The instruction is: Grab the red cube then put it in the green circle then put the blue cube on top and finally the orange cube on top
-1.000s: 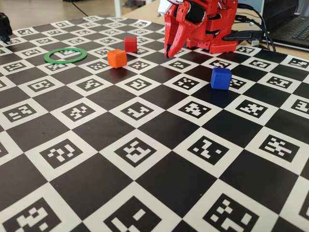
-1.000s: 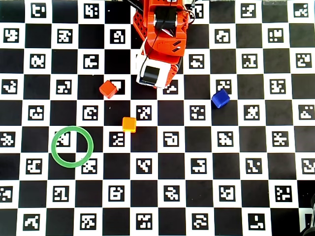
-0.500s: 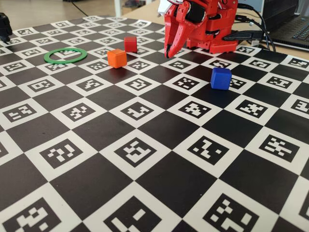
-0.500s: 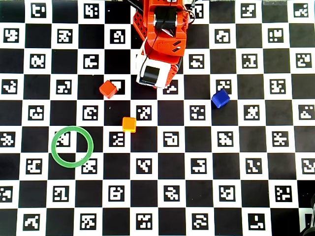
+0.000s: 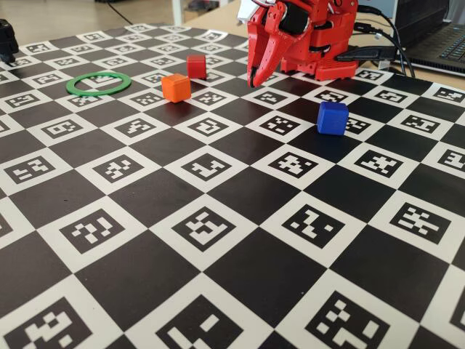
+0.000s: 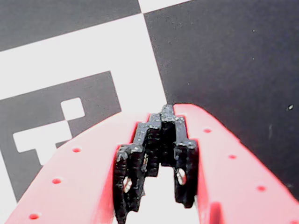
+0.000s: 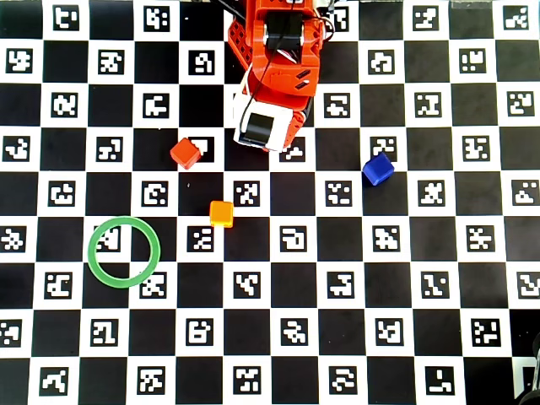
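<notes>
We see the red arm folded up at the far edge of the desk, which is covered by a black-and-white checkerboard of printed markers. Its gripper points down just above the board, and in the wrist view the gripper has its two jaws pressed together at the tips, clenched on nothing, with only a black square and part of a white marker square beneath it.

The red cube sits on the board just left of the arm's white-and-red front end in the overhead view, close to it but not touching. In the fixed view the red cube lies left of the gripper tips, with a clear gap between them.

The orange cube rests near the red one, a little nearer the middle of the board; in the fixed view the orange cube stands in front of the red cube and apart from it.

The green circle lies flat and holds nothing inside, to the lower left of both cubes in the overhead view, well apart from the arm.

The blue cube is alone on the other side of the arm, well apart from the rest; in the fixed view the blue cube sits to the right of the gripper
</notes>
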Motion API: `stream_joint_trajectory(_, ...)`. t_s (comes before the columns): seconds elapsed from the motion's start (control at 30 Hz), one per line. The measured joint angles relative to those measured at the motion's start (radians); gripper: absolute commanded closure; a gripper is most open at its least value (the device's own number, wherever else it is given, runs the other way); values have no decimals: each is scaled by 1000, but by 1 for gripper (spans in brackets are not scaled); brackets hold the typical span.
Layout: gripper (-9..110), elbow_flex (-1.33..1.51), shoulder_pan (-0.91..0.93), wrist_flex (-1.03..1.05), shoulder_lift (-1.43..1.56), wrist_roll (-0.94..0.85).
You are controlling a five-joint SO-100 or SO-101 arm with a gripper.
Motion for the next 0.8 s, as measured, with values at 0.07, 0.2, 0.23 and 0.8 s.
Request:
stream_joint_trajectory(0.07,107,-2,0,-6,-5,12)
stream_joint_trajectory(0.2,107,-37,-8,-44,-104,92)
stream_joint_trajectory(0.23,107,-54,-8,-52,-141,118)
stream_joint_trajectory(0.8,106,-747,51,176,-732,414)
